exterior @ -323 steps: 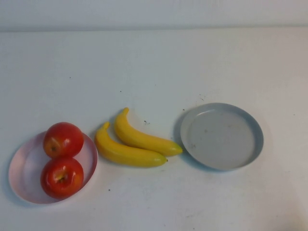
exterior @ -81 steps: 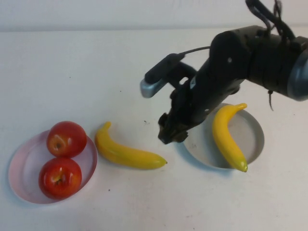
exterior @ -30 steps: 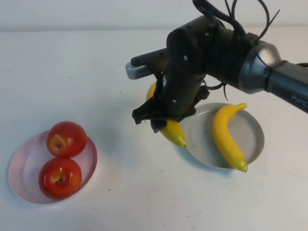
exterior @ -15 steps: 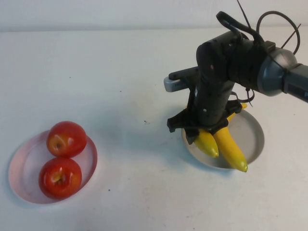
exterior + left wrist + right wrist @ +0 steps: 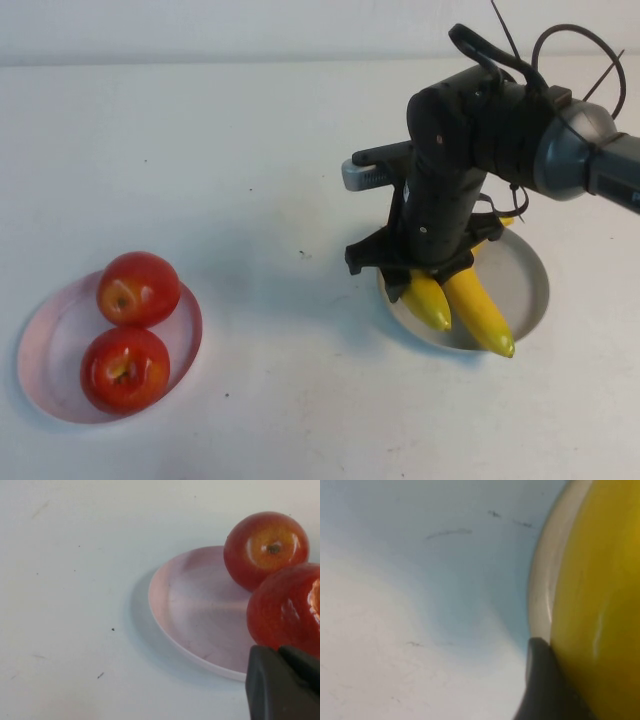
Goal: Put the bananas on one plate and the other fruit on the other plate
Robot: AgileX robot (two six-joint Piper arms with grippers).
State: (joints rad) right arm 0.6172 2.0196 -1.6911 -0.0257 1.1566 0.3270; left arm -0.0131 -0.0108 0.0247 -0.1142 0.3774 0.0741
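My right gripper [image 5: 412,272] is shut on a yellow banana [image 5: 428,303] and holds it low over the near left part of the grey-blue plate [image 5: 536,290]. The second banana [image 5: 482,312] lies in that plate, right beside the held one. The right wrist view shows the held banana [image 5: 600,590] against a dark finger [image 5: 540,680], with the plate rim [image 5: 540,595] behind. Two red apples [image 5: 137,288] [image 5: 127,368] sit on the pale pink plate [image 5: 40,350] at the near left. My left gripper [image 5: 278,651] is shut and empty, close to the apples [image 5: 265,547], and is outside the high view.
The white table [image 5: 280,180] stretches between the two plates. The right arm's dark body and cables [image 5: 500,110] hang over the far side of the grey-blue plate. The pink plate [image 5: 200,615] fills the left wrist view's middle.
My right gripper has carried the second banana rightward and down from beside the grey-blue plate to over it, next to the first banana. It has hardly moved in the last half second.
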